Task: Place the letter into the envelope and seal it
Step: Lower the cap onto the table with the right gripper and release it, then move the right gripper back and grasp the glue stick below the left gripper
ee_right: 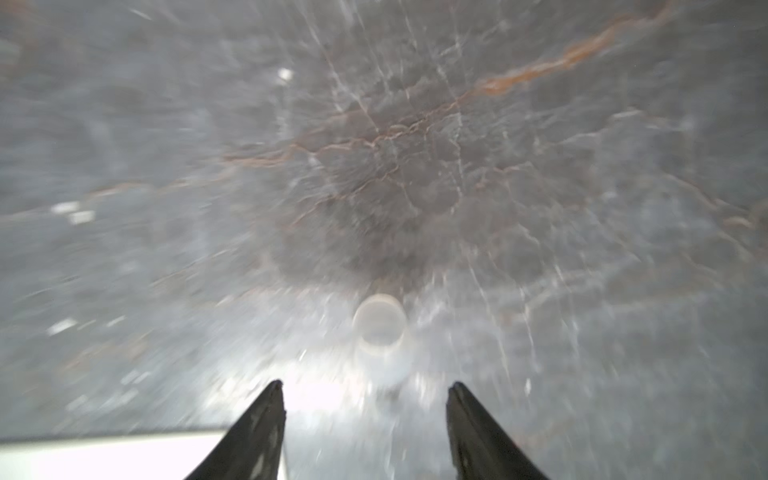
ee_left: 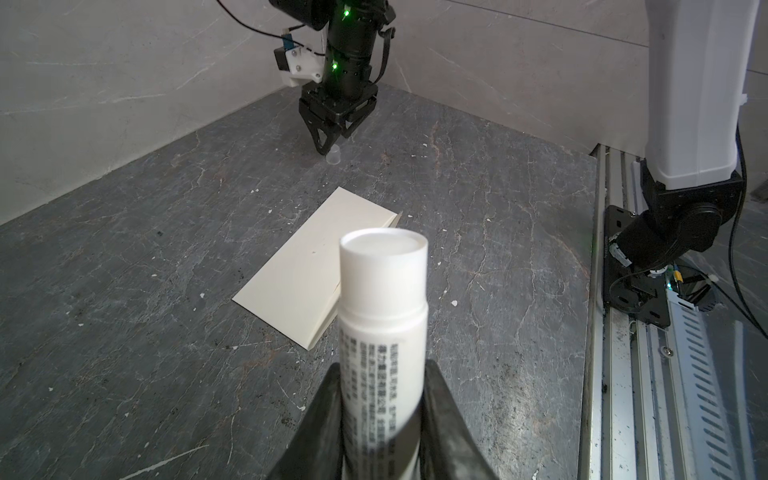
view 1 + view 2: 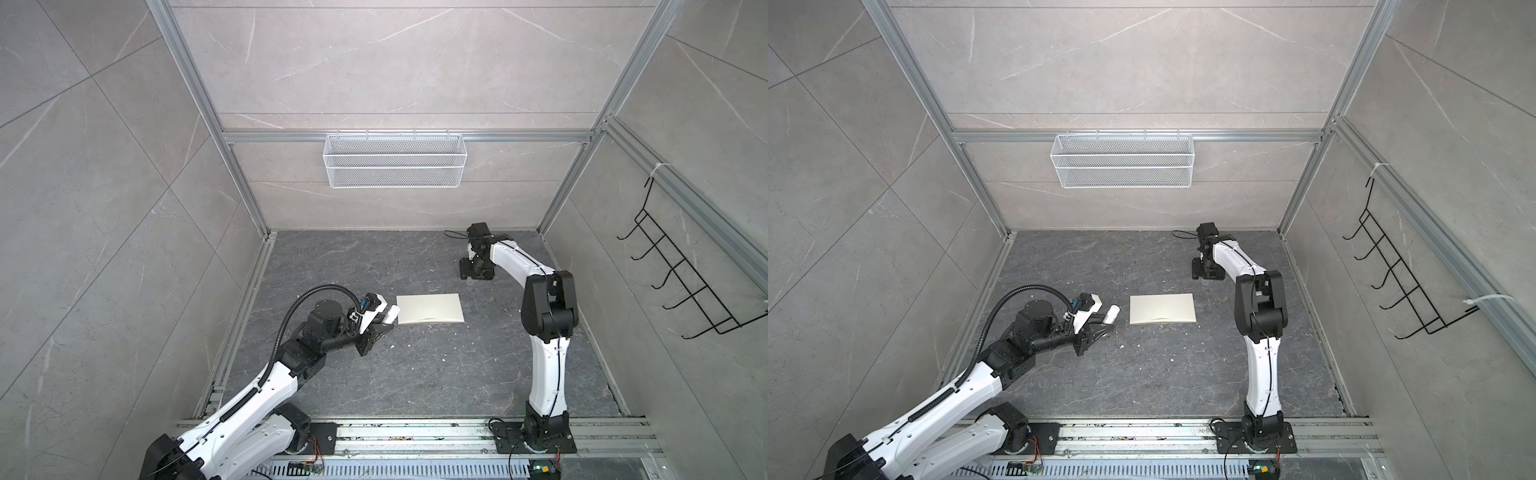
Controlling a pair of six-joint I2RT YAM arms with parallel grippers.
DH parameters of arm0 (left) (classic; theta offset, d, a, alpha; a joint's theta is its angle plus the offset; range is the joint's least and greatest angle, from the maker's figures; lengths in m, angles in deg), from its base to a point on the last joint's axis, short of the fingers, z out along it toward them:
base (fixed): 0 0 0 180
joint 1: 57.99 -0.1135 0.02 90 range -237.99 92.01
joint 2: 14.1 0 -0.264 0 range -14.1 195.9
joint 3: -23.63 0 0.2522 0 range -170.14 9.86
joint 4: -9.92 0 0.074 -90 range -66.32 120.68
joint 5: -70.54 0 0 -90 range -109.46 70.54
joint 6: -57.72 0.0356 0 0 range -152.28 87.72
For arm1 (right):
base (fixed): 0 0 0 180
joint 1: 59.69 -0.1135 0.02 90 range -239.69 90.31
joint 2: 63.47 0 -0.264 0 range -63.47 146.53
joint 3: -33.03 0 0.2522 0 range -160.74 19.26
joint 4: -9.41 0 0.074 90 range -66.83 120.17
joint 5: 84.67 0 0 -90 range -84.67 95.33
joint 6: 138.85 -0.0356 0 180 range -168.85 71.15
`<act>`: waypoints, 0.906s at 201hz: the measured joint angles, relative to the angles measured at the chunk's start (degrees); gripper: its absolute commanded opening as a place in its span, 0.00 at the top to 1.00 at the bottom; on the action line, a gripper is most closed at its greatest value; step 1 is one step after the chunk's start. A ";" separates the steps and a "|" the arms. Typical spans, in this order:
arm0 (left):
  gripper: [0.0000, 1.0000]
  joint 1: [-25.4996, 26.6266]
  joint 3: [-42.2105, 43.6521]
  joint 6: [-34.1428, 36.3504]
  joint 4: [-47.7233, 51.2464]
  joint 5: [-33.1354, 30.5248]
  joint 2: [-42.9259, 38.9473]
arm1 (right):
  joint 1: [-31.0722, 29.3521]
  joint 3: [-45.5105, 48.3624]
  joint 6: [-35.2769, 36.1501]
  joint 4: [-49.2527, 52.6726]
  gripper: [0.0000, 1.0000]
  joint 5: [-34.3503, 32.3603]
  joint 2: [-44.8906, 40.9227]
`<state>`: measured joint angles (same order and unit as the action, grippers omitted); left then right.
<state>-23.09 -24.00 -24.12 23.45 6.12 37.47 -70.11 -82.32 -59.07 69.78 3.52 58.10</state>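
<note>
The cream-white envelope (image 3: 430, 313) (image 3: 1163, 309) (image 2: 307, 274) lies flat mid-table, its flap edge slightly raised. The letter is out of view. My left gripper (image 3: 388, 322) (image 3: 1106, 322) (image 2: 383, 374) hovers just left of the envelope, shut on a white glue-stick tube (image 2: 384, 291) whose uncapped end points toward the envelope. My right gripper (image 3: 476, 270) (image 3: 1208, 270) (image 2: 332, 141) (image 1: 365, 386) points down at the table's far right, open with nothing between its fingers. A small clear cap (image 1: 379, 320) (image 2: 333, 157) stands on the table just beyond its fingertips.
A white wire basket (image 3: 394, 160) hangs on the back wall. A black hook rack (image 3: 681, 274) hangs on the right wall. The arm bases sit on an aluminium rail (image 3: 415, 432) along the front edge. Small white specks dot the dark stone table (image 3: 374, 374).
</note>
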 measured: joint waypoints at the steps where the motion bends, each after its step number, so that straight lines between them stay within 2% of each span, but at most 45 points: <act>1: 1.00 0.00 0.00 -0.04 -0.09 0.00 0.00 | 0.00 0.11 -0.02 0.02 0.29 0.17 -0.31; 19: 1.00 0.00 0.46 -1.20 -1.95 0.00 0.02 | 0.00 3.32 -0.63 -1.51 0.25 4.33 -8.74; 57: 1.00 0.00 0.83 -3.72 -5.92 -0.02 0.31 | -0.81 10.14 -1.60 -8.24 0.19 17.77 -28.22; 85: 1.00 0.00 1.01 -5.44 -9.25 -0.02 0.81 | -6.47 14.67 -2.03 -12.07 0.17 25.59 -37.77; 126: 1.00 0.00 1.05 -7.65 -12.22 0.07 2.27 | -20.04 18.25 -2.03 -14.12 0.14 30.42 -41.70; 182: 1.00 0.00 1.05 -9.60 -14.23 0.17 2.49 | -28.89 20.65 -2.67 -15.89 0.15 28.24 -41.64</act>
<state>-23.09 -22.95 -33.71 9.22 6.30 39.96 -99.00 -61.66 -61.74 53.89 31.76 16.47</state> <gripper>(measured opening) 0.257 0.853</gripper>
